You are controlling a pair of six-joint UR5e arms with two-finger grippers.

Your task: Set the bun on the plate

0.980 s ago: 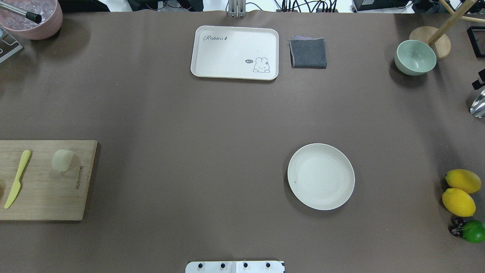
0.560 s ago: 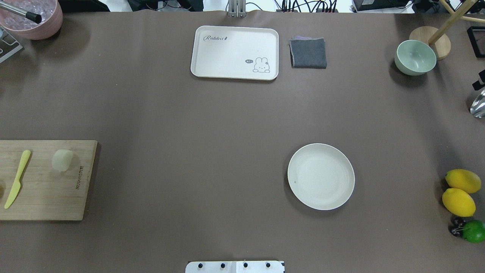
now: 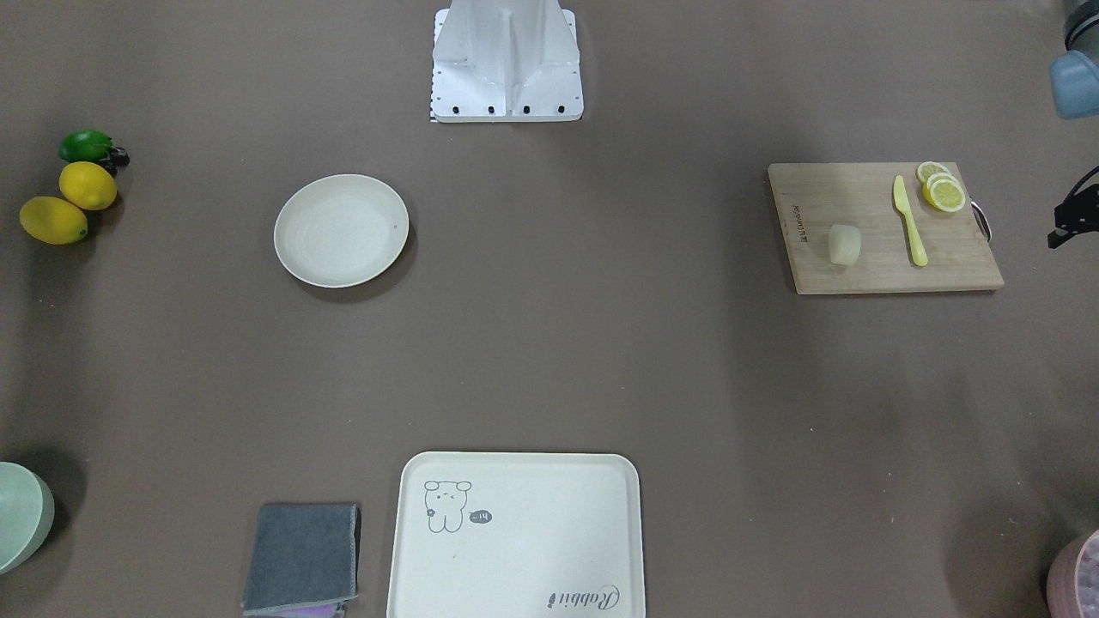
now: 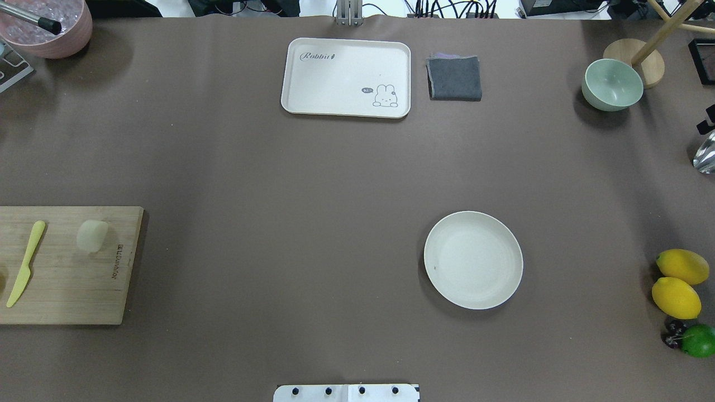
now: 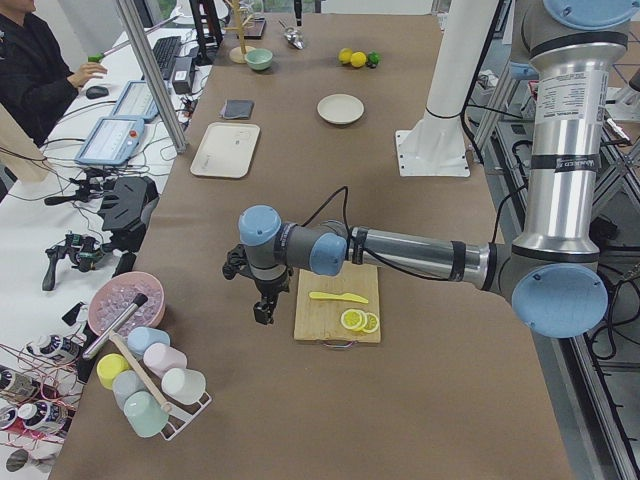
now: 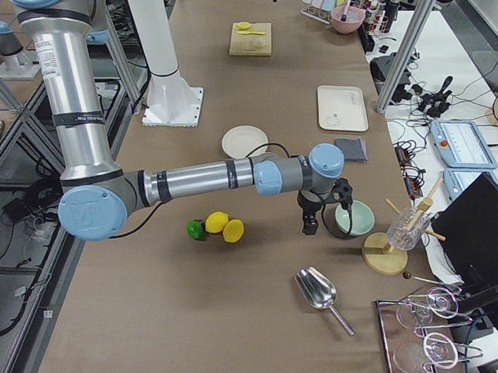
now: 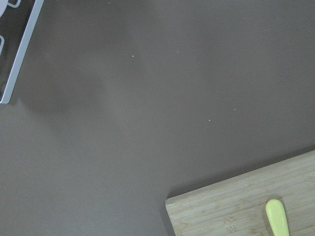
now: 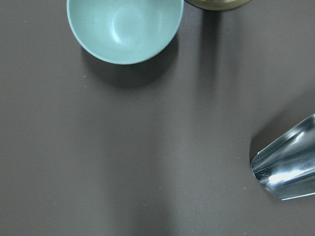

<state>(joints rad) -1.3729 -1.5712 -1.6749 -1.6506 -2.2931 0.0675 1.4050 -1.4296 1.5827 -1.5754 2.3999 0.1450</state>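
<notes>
The bun (image 4: 92, 235), a small pale cream block, lies on the wooden cutting board (image 4: 67, 279) at the table's left edge, also seen as the bun (image 3: 844, 245). The plate (image 4: 473, 259) is round, off-white and holds nothing; it sits right of centre, far from the bun. My left gripper (image 5: 262, 305) hangs over bare table beyond the board's end, apart from the bun. My right gripper (image 6: 309, 221) hovers beside the green bowl (image 6: 354, 217). Both grippers are open. The left arm hides the bun in the exterior left view.
A yellow knife (image 4: 25, 262) and lemon slices (image 3: 942, 189) share the board. The rabbit tray (image 4: 346, 77) and a grey cloth (image 4: 454, 78) lie at the far edge. Lemons and a lime (image 4: 678, 296) sit at the right, a metal scoop (image 8: 288, 167) near the bowl.
The dark part of the right gripper at the overhead view's right edge has slid slightly outward. Bun, plate and board have not moved.
</notes>
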